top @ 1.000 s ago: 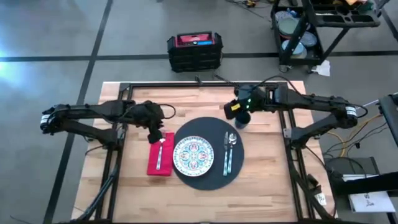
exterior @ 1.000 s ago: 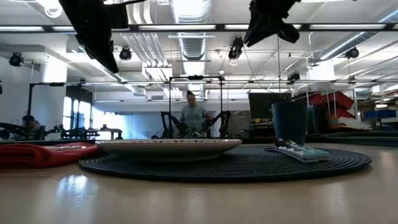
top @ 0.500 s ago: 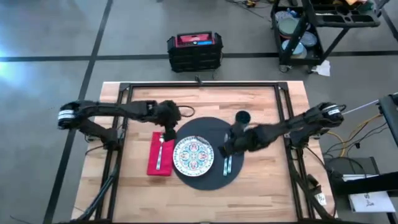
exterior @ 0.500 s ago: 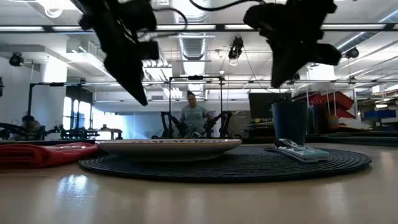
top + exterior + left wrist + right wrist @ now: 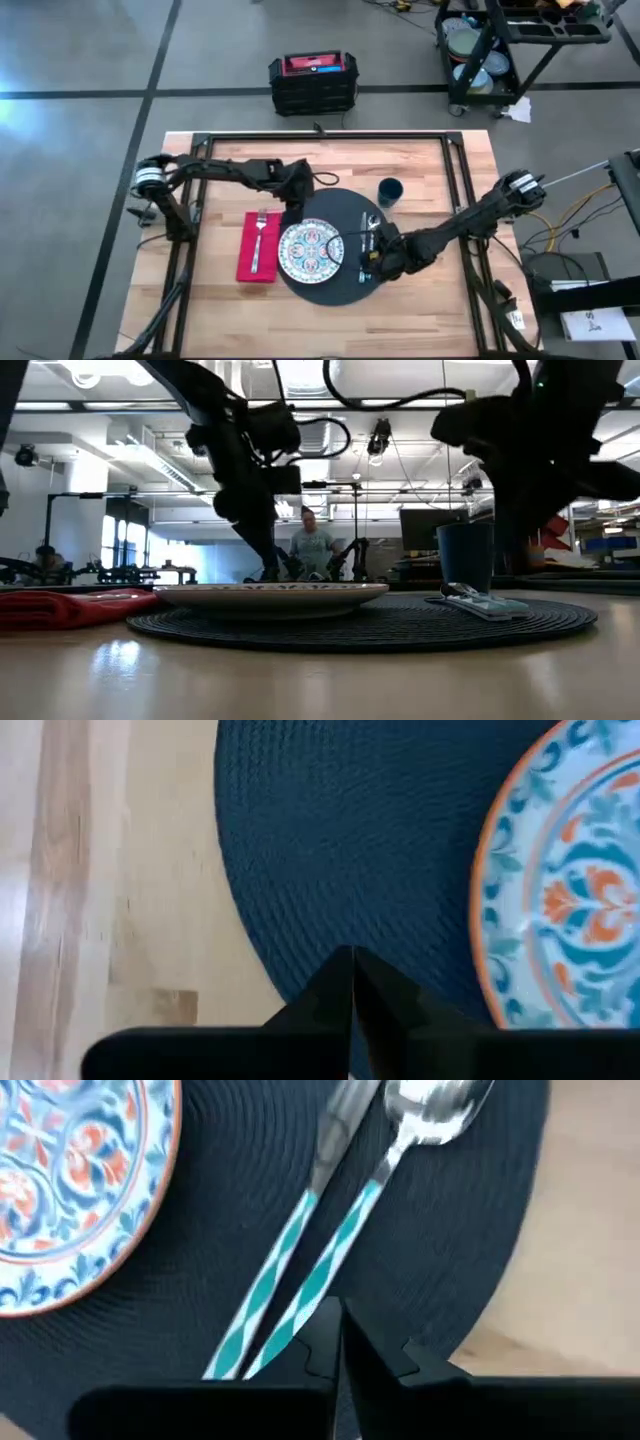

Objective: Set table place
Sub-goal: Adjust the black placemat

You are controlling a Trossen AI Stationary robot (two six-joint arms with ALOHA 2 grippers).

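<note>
A round dark mat (image 5: 335, 285) lies on the table (image 5: 420, 160). On it sit the patterned plate (image 5: 311, 250) and, to its right, a knife (image 5: 300, 1210) and spoon (image 5: 400, 1150) with teal handles. The red napkin (image 5: 246, 262) lies left of the mat with the fork (image 5: 257, 240) on it. The dark blue cup (image 5: 390, 190) stands upright at the mat's far right. My left gripper (image 5: 352, 965) is shut, low over the mat's far-left part beside the plate. My right gripper (image 5: 340, 1315) is shut over the knife and spoon handles. My left gripper points its shut fingertips down at the mat's far-left part (image 5: 330, 910); I cannot tell whether they touch it. My right gripper points down at the handle ends of the knife and spoon (image 5: 290, 1295); I cannot tell whether it touches them.
A black rail frame (image 5: 320, 135) edges the table. On the floor beyond the far edge stands a black and red case (image 5: 312, 82), with a cart (image 5: 500, 50) at the far right. Bare wood lies along the near edge (image 5: 320, 330). A person (image 5: 312, 550) sits in the room behind.
My left gripper has gone from over the napkin toward the table's right edge and down to the mat's far-left part. My right gripper has left the cup, gone toward the near edge and down, and now hangs over the knife and spoon handles. The cup stays upright.
</note>
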